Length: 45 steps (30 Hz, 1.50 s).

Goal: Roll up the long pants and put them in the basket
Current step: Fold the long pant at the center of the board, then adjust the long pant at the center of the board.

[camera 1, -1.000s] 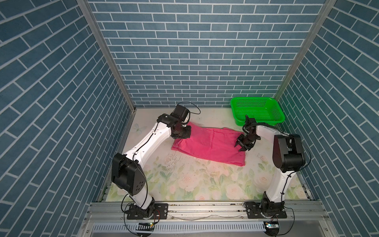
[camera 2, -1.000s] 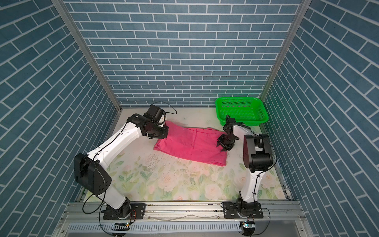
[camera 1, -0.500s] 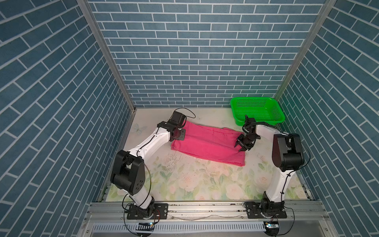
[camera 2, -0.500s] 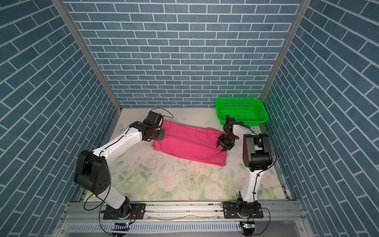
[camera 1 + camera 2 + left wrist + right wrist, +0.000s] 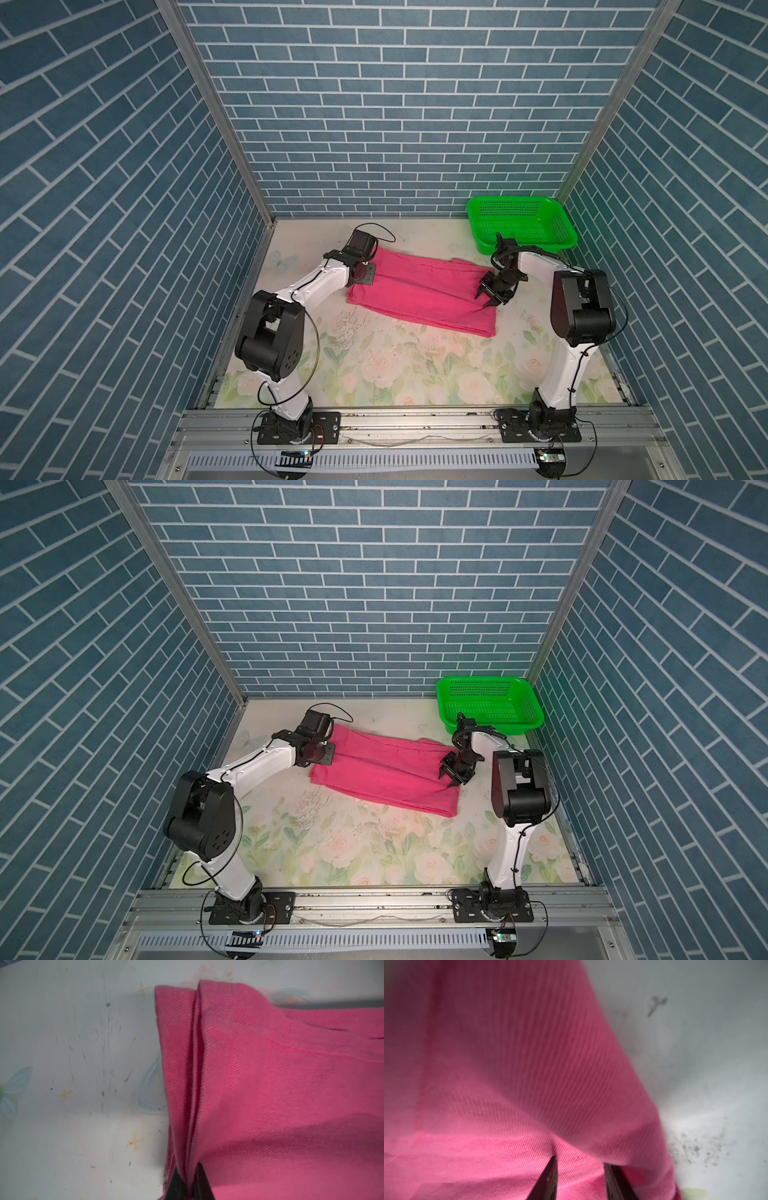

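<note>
The long pants [image 5: 419,291] [image 5: 382,773] lie folded lengthwise as a magenta-pink band across the back of the table, slanting from back left to front right. My left gripper [image 5: 365,272] [image 5: 326,752] is at their left end. In the left wrist view it [image 5: 188,1166] is shut on a pinched ridge of several cloth layers [image 5: 195,1064]. My right gripper [image 5: 490,293] [image 5: 453,773] sits at the right end. In the right wrist view its dark fingers [image 5: 548,1180] stand apart with a thick fold of pink cloth [image 5: 508,1064] between and over them.
A green mesh basket [image 5: 559,243] [image 5: 525,723] stands at the back right corner, just behind my right arm. The floral table mat [image 5: 415,365] stretches in front of the pants. Blue brick walls close in the left, back and right sides.
My left gripper has come down and drawn its end of the pants leftward, so the cloth lies longer and flatter. The right gripper has stayed in place.
</note>
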### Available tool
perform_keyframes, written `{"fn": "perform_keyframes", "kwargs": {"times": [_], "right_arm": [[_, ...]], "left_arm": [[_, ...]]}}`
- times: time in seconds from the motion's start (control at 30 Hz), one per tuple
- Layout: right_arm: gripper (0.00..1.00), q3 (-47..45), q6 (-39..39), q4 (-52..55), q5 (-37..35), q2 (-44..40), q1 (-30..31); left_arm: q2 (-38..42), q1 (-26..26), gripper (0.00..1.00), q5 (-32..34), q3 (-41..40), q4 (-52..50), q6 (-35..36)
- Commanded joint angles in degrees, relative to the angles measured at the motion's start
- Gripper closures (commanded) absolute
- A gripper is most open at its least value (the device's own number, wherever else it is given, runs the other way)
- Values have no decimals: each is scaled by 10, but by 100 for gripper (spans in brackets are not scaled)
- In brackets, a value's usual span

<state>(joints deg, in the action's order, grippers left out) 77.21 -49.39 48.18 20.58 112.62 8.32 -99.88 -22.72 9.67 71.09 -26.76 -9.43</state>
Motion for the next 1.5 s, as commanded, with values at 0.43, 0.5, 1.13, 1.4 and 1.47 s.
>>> {"fn": "perform_keyframes", "kwargs": {"times": [0.43, 0.5, 1.13, 1.4, 1.47], "right_arm": [[60, -23, 12, 10, -20, -2, -6], [58, -26, 12, -1, -13, -7, -6], [47, -20, 15, -44, 93, -93, -4], [54, -8, 0, -65, 82, -81, -4], [55, -2, -2, -77, 69, -63, -4]], "left_arm": [[-59, 41, 31, 287, 121, 24, -2], [-54, 40, 31, 270, 160, -12, -27], [70, -65, 78, -99, -24, -14, -184], [-74, -66, 77, -97, 53, 29, -135], [-90, -66, 77, -103, 59, 25, -124]]}}
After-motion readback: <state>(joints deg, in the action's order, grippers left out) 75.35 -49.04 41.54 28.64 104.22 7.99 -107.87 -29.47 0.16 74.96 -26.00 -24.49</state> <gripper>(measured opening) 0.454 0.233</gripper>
